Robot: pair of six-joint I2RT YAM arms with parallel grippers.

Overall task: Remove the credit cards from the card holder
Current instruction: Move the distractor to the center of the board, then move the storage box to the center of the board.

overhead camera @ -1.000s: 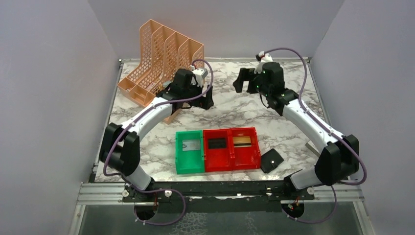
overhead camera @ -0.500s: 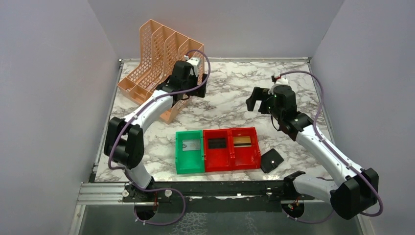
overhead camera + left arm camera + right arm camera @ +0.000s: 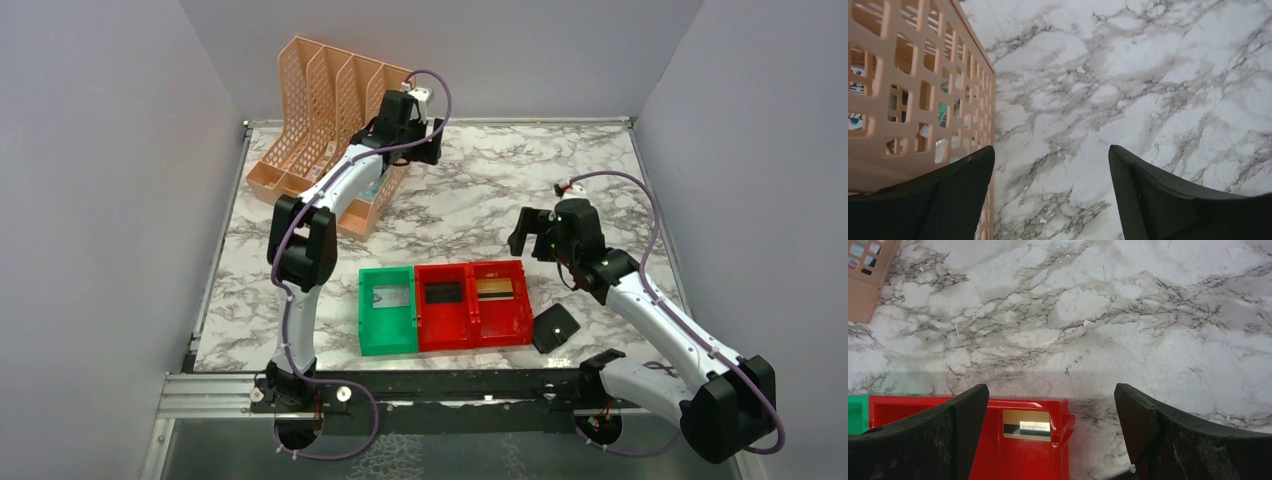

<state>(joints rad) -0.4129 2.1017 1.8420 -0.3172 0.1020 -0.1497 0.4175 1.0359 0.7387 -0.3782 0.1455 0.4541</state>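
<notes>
1. Overhead view. A row of three shallow plastic bins, one green bin [image 3: 386, 332] and two red bins [image 3: 472, 328], sits on a white marbled tabletop [image 3: 480, 190].
   - Each bin holds one flat card. A pale card [image 3: 390, 295] is in the green bin, a dark card [image 3: 443, 292] in the middle bin, and a tan card [image 3: 496, 289] in the right-hand one.
   - The small flat black card holder [image 3: 555, 328] lies just beside the row's right end, apparently folded shut.
   - The left fingers [image 3: 432, 152] hang well behind the row, by a peach lattice file organizer [image 3: 320, 120].
   - The right fingers [image 3: 520, 236] hover just behind the row's right end.

2. Left wrist view. The left fingers [image 3: 958, 200] stand spread apart and empty, over bare marble beside the organizer's wall.

3. Right wrist view. The right fingers [image 3: 1168, 440] are wide apart and grip nothing. They sit over the row's far edge, with the tan card [image 3: 1026, 424] below.

4. Judgement. The emptying looks finished or nearly so, though I cannot tell whether a card remains inside the card holder. If one does, the right fingers, being nearer, must drop to the card holder, open it and pinch the card's edge.
</notes>
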